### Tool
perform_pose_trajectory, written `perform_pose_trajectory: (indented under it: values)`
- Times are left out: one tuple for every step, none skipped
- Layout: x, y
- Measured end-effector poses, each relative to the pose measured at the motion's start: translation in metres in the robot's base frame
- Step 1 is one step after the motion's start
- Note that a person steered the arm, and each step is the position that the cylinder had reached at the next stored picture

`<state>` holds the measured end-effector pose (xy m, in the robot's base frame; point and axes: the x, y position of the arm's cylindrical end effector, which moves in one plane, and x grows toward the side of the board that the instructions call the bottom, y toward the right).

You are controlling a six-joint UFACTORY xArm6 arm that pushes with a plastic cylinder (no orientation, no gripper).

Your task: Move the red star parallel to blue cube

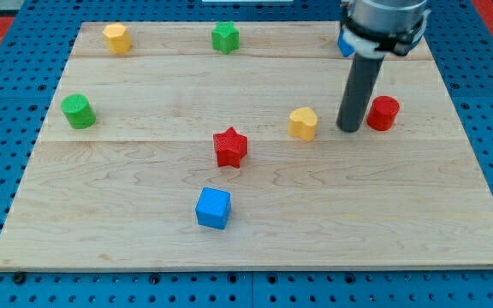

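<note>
My tip (pixel 349 128) rests on the wooden board (pixel 255 239), in the view's right half. It is a plain rod end with no jaws, so there is nothing on it to open or close, and it holds nothing.

Nearest to the view's bottom lies the blue cube (pixel 213 208), well apart from my tip, down and to the view's left of it. A little further up sits the red star (pixel 230 147), also to the view's left of my tip and slightly below its level; it stands just above the blue cube and a touch to its right, not touching it.

Closer to my tip, the yellow heart-like block (pixel 303 123) sits near it on the view's left, with a small gap between them. On the other side, the red cylinder (pixel 383 113) stands just beside my tip on the view's right; I cannot tell whether the two touch.

Far to the view's left, at about the same level, is a green cylinder (pixel 79 111).

Along the view's top edge of the board stand a yellow block (pixel 116 38) at far left and a green star-like block (pixel 225 37) up and left of my tip. Right above my tip, another blue block (pixel 344 44) peeks out from behind the arm, mostly hidden.
</note>
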<state>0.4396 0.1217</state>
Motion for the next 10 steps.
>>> perform_pose_trajectory:
  values:
    - [0.033,-0.057]
    - [0.018,-0.132]
    - [0.015,-0.238]
    - [0.0,-0.285]
    - [-0.037,-0.276]
    - [-0.04,-0.292]
    - [-0.042,-0.31]
    - [-0.043,-0.314]
    - [-0.043,-0.314]
    - [-0.029,-0.337]
